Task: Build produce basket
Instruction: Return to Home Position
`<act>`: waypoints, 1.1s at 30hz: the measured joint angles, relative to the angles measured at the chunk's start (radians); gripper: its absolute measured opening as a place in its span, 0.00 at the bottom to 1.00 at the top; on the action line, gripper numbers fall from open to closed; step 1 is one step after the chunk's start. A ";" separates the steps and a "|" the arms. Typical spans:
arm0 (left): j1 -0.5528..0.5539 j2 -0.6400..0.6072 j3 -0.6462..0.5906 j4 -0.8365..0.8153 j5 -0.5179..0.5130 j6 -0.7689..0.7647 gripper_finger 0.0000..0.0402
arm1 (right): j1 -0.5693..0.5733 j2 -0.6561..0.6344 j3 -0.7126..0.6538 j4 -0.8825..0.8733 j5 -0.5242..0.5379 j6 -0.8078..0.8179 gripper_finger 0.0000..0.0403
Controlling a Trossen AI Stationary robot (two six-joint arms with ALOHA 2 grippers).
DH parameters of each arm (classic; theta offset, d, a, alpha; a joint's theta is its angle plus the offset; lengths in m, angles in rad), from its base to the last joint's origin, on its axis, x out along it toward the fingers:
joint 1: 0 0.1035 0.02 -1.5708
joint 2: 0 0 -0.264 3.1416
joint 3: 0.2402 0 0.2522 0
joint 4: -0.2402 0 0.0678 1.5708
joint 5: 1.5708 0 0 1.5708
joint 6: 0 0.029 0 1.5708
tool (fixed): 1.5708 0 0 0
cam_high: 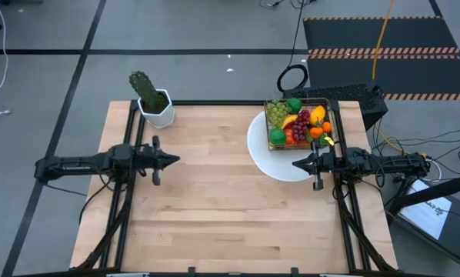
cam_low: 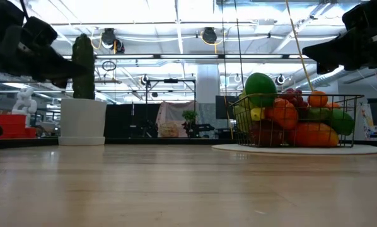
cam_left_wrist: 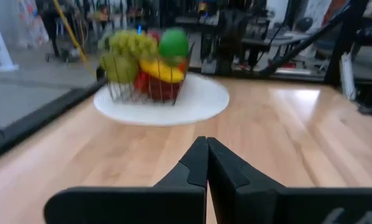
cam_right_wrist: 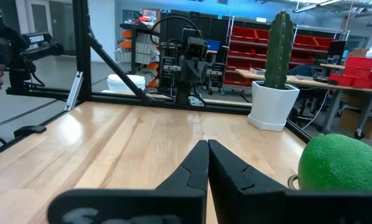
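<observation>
The wire basket [cam_high: 299, 123] stands on a white round plate [cam_high: 262, 154] at the table's far right, heaped with produce [cam_low: 289, 116]: green grapes, a lime, a banana, oranges, red fruit. In the left wrist view the basket [cam_left_wrist: 145, 65] shows across the table. My left gripper [cam_high: 176, 160] hovers shut over the table's left side, pointing level toward the right. My right gripper [cam_high: 295, 163] hovers shut over the plate's near edge, pointing left; a green fruit [cam_right_wrist: 341, 165] shows beside it. Neither gripper holds anything.
A potted cactus [cam_high: 151, 98] in a white pot stands at the far left corner. Bare wood [cam_high: 230, 208] spans the table's middle and near side. Dark frame rails [cam_high: 126, 200] run under both arms.
</observation>
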 joint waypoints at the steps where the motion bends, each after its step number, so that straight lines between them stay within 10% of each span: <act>1: 0.000 -0.029 0.001 -0.014 0.007 0.006 0.00 | 0.000 0.000 0.000 0.000 0.000 0.000 0.00; 33: 0.000 -0.135 0.003 -0.026 0.028 0.051 0.05 | 0.000 0.000 0.000 0.000 0.000 0.000 0.00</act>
